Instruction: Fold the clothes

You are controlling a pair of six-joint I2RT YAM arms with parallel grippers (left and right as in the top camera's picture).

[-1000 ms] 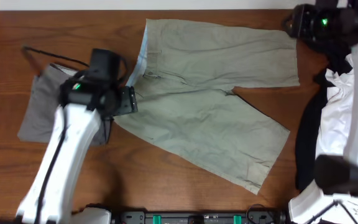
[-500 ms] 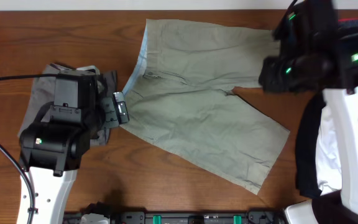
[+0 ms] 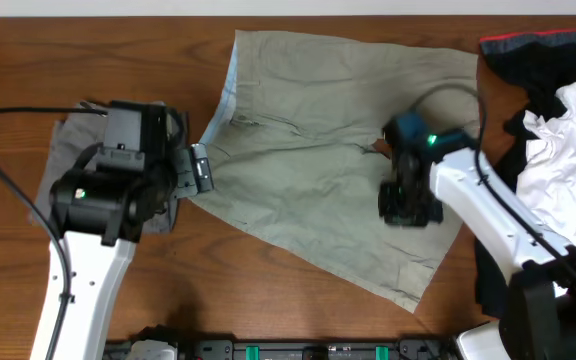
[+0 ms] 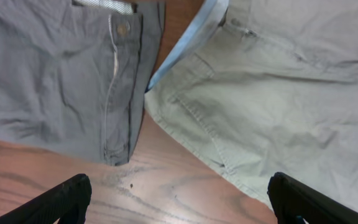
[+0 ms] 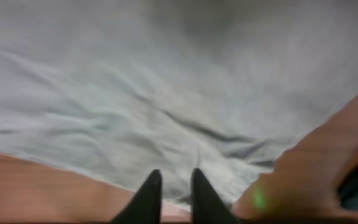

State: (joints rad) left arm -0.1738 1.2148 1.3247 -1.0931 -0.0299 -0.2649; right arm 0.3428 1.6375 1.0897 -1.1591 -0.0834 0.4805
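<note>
Pale khaki-green shorts point(image 3: 318, 140) flat across the mid tabletop point(image 3: 268, 300), waistband with light blue lining toward the left arm, both legs stretching away toward the right arm. Long axis left to right, lower leg slanting toward the near edge.

Left claw point(image 3: 199, 170) spread wide and empty, just beside the waistband's near corner, over the seam between it and the grey shorts point(image 3: 68, 170) lying close alongside.

Right claw point(image 3: 408, 205) over the lower leg, low above the cloth near its edge. Fingers nearly pressed together, only a narrow gap, no cloth visibly pinched.

Judging by reach: left arm nearer the waistband, right arm nearer the leg hems.

Heaped at the right edge, a black red-edged garment point(image 3: 528, 55) partly under a white printed T-shirt point(image 3: 568, 130). No container anywhere in view.
</note>
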